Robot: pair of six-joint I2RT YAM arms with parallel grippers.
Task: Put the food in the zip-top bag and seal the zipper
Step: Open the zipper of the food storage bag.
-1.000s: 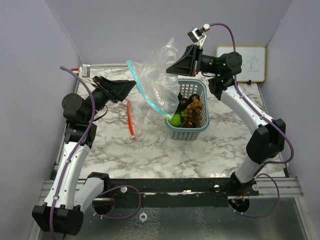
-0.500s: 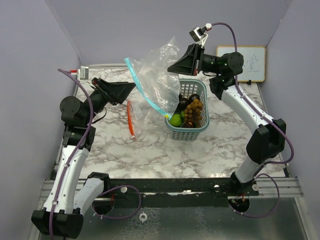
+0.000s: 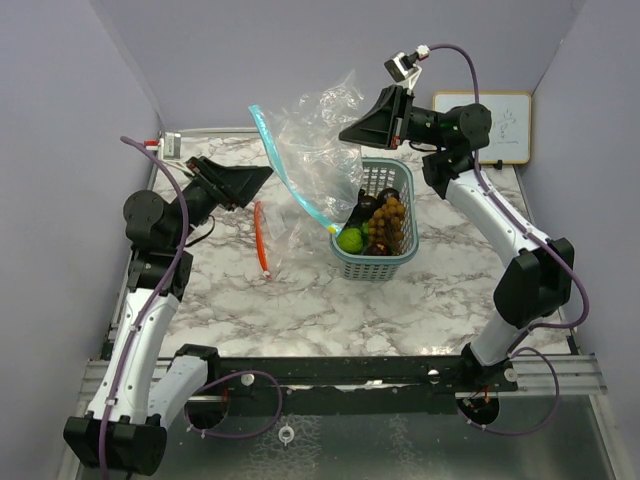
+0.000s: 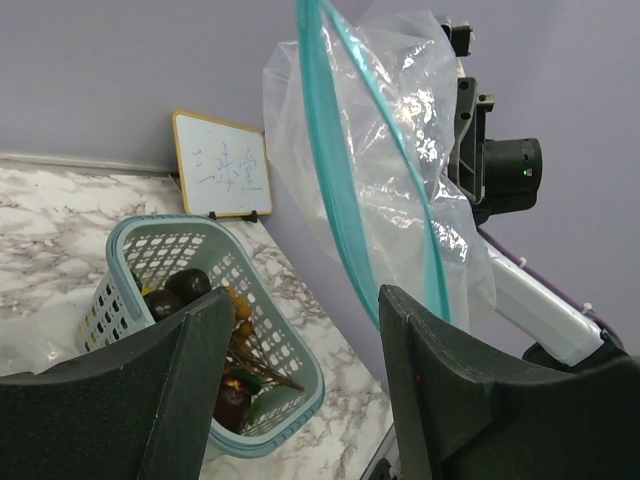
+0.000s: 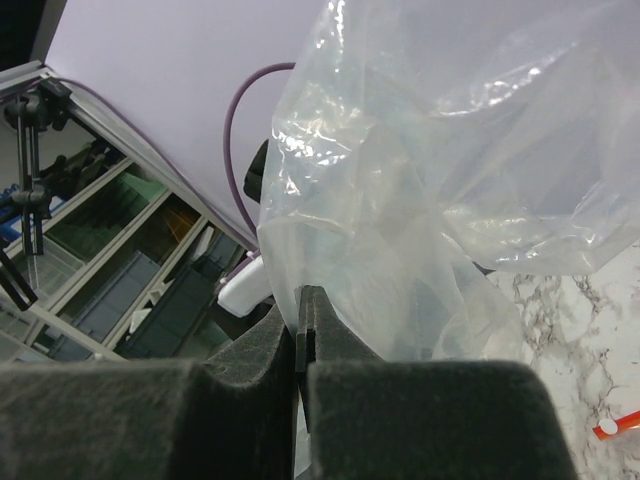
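Observation:
The clear zip-top bag (image 3: 315,150) hangs in the air above the table, its teal zipper (image 3: 290,178) slanting down toward the basket. My right gripper (image 3: 345,132) is shut on the bag's upper edge, as the right wrist view (image 5: 305,295) shows. My left gripper (image 3: 268,172) is open and empty, just left of the zipper; in its wrist view (image 4: 305,295) the zipper (image 4: 335,170) runs above and between the fingers. The food lies in the teal basket (image 3: 395,262): a green fruit (image 3: 350,240), a tan berry cluster (image 3: 388,218) and dark pieces (image 4: 185,285).
An orange-red strip (image 3: 262,238) lies on the marble table left of the basket. A small whiteboard (image 3: 483,127) leans on the back wall at the right. Purple walls close in the left, back and right sides.
My right gripper has held the bag at about the same height, and the zipper's top corner has risen. My left gripper has stayed open in nearly the same place.

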